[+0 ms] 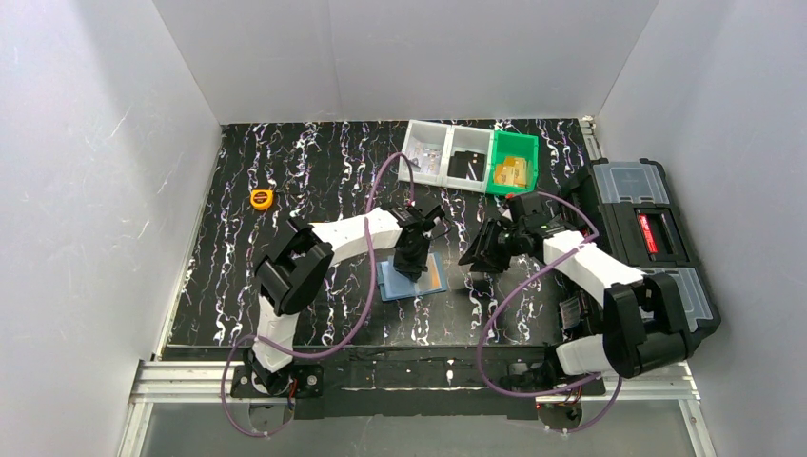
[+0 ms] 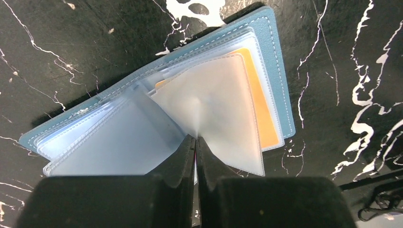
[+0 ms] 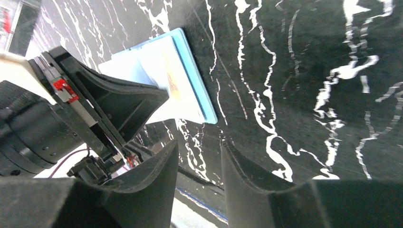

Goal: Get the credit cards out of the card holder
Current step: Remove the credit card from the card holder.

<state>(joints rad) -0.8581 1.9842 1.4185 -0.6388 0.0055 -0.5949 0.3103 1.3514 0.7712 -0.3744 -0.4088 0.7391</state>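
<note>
The dusty-blue card holder (image 1: 395, 284) lies open on the black marbled table. In the left wrist view its blue cover (image 2: 280, 71) holds several clear sleeves, and an orange card (image 2: 259, 95) sits in one on the right side. My left gripper (image 2: 196, 140) is shut on the edge of a frosted clear sleeve (image 2: 218, 104) and lifts it off the stack. My right gripper (image 3: 198, 149) is open and empty, hovering just right of the holder (image 3: 195, 80). In the top view it (image 1: 473, 255) sits apart from the holder.
A row of clear bins (image 1: 447, 152) and a green bin (image 1: 512, 162) stand at the back. A black toolbox (image 1: 647, 228) lies along the right edge. A yellow tape measure (image 1: 261, 198) lies at the back left.
</note>
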